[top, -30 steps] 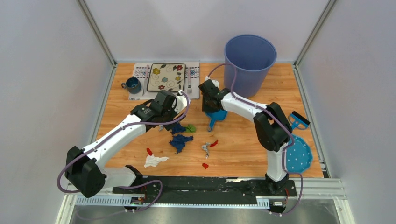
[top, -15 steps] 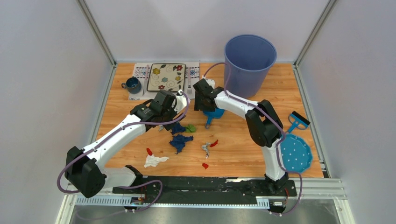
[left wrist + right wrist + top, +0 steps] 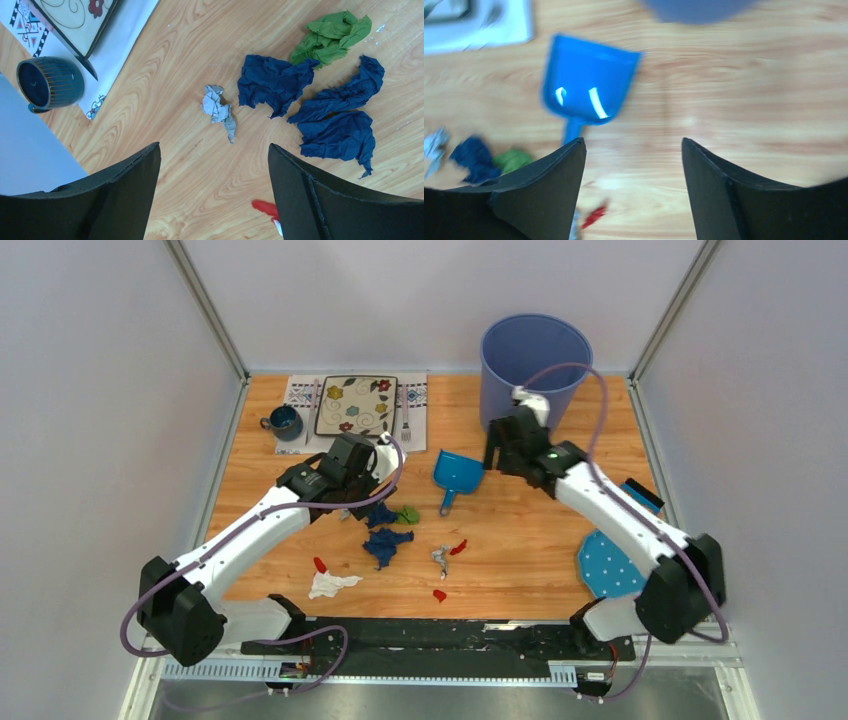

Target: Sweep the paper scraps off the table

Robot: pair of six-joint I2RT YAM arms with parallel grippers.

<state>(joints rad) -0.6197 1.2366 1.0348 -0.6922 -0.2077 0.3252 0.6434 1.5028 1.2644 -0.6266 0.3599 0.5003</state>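
Overhead, the paper scraps (image 3: 388,542) lie scattered on the table (image 3: 540,540) in front of the arm bases. The dark blue and green ones sit just beside the left gripper (image 3: 347,508), the red, silver-grey and white ones nearer the bases. The right gripper (image 3: 497,455) hangs between a blue dustpan (image 3: 456,471) and a blue bin (image 3: 535,360).

In the left wrist view, the left gripper (image 3: 214,150) has its fingers spread wide and holds nothing. A grey scrap (image 3: 217,107) lies just beyond them, with dark blue pieces (image 3: 340,125) and a green one (image 3: 332,35) to the right.

The right wrist view is blurred. The right gripper (image 3: 633,145) has its fingers apart and empty, and the dustpan (image 3: 586,85) lies flat on the wood beyond them.
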